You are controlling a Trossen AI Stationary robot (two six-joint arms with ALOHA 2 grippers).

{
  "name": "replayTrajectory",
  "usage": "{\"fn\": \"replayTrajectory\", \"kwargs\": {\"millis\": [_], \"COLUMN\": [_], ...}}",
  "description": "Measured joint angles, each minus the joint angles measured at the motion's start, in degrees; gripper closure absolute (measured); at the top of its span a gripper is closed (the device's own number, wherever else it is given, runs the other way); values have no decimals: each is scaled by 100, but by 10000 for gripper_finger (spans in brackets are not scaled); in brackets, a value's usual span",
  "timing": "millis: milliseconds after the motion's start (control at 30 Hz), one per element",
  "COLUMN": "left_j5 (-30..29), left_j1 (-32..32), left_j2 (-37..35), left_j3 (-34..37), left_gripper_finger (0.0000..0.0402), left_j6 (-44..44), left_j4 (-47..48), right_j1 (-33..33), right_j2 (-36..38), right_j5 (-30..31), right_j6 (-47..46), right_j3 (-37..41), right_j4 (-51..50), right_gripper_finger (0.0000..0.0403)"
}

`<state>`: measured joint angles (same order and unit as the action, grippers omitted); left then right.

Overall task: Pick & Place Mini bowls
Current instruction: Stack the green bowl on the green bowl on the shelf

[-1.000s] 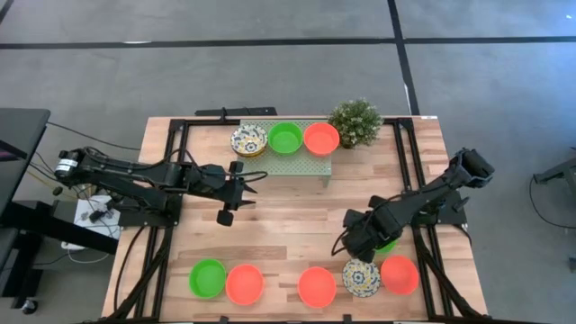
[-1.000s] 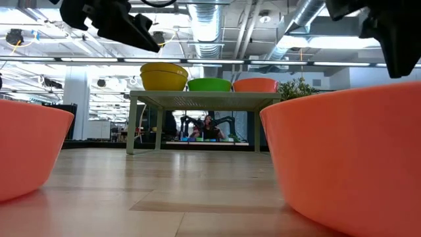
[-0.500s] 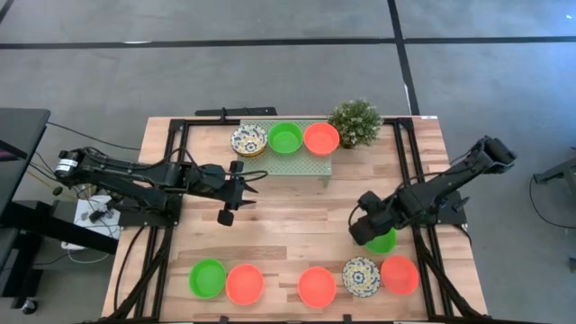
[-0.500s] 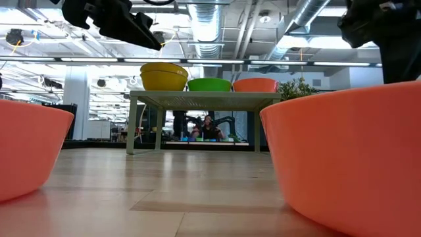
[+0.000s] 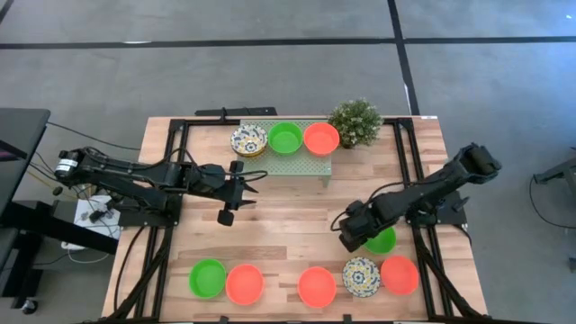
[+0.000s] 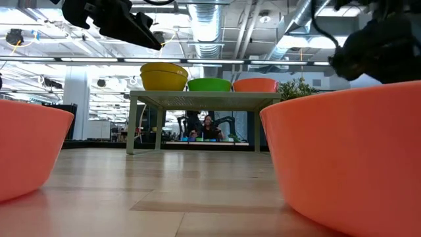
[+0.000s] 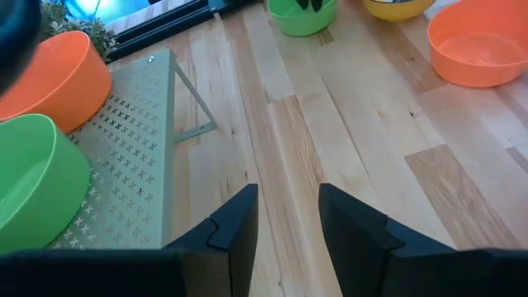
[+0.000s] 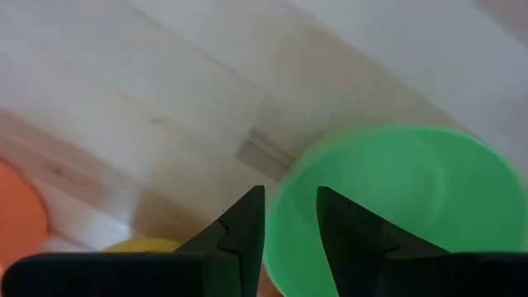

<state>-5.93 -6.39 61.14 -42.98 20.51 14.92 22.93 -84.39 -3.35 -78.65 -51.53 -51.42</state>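
Two hands parted and empty: right hand (image 5: 349,236) beside green bowl (image 5: 382,240), left hand (image 5: 227,214) waiting mid-table.

Ten mini bowls sit on the counter (image 5: 288,211): three green bowls (image 5: 285,138), four red-orange bowls (image 5: 321,139) and three patterned bowls (image 5: 248,140). Four stand on the perforated rack (image 5: 297,165) at the far edge, six near the front edge. One potted plant (image 5: 355,121)
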Motion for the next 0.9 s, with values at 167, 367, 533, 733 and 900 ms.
{"fn": "replayTrajectory", "kwargs": {"millis": [167, 367, 533, 733, 900], "left_j5": [1, 0, 0, -1, 0], "left_j1": [0, 0, 0, 1, 2], "left_j2": [0, 0, -2, -2, -2], "left_j3": [1, 2, 2, 2, 2], "left_gripper_finger": [271, 271, 271, 271, 271], "left_j6": [0, 0, 0, 0, 0], "left_j4": [0, -2, -4, -6, -44], "right_j1": [-205, -286, -278, -342, -388], "right_j2": [-178, -213, -282, -308, -377], "right_j5": [-171, -260, -277, -279, -282], "right_j6": [279, 362, 406, 540, 572], "right_j3": [0, 2, 0, 0, 0], "right_j4": [262, 245, 239, 302, 328], "right_gripper_finger": [295, 295, 295, 296, 296]}}
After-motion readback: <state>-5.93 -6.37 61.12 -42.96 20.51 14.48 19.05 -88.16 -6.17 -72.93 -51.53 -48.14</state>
